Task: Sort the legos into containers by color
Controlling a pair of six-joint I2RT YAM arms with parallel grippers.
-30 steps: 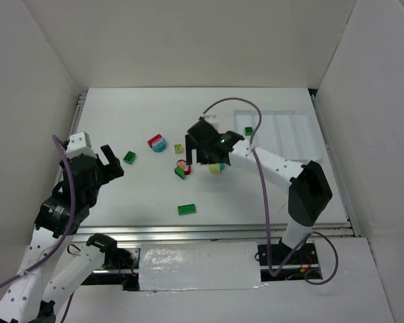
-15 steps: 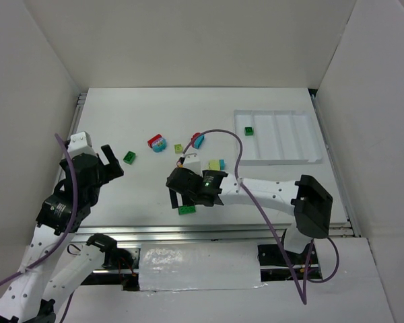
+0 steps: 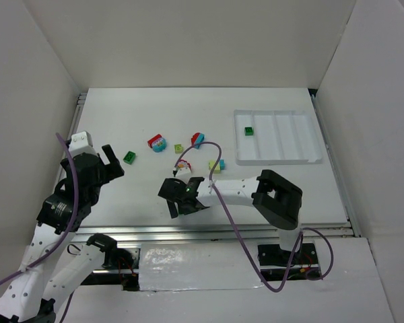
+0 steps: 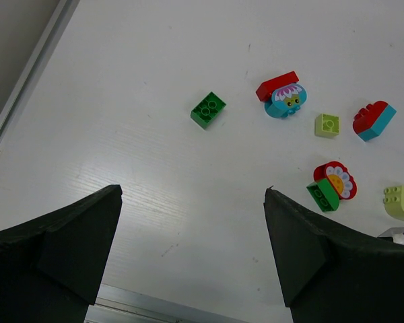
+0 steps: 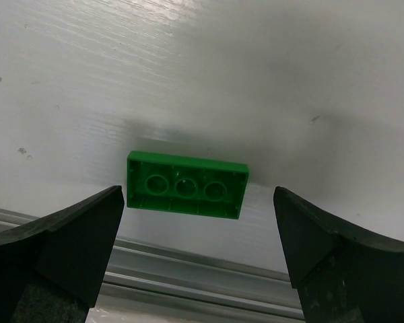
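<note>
My right claw (image 3: pixel 183 202) is reaching low and way over to the left, spread wide around a green lego (image 5: pixel 187 186) lying hollow-side up, gaps on both sides. Metal rail (image 5: pixel 188 272) just at 6 o'clock, bare surface (image 5: pixel 222 74) toward 12. Tray (image 3: pixel 279 160) is well off at 2 o'clock.

Top external: looking down from above and behind the arm bases, framing the whole table (image 3: pixel 141 192) from afar. Left wrist: looking down between its fingers (image 4: pixel 54 249), sharing the small green brick (image 4: pixel 209 110) with the top view. Right wrist: facing the long green brick (image 5: pixel 187 186) at close range.
</note>
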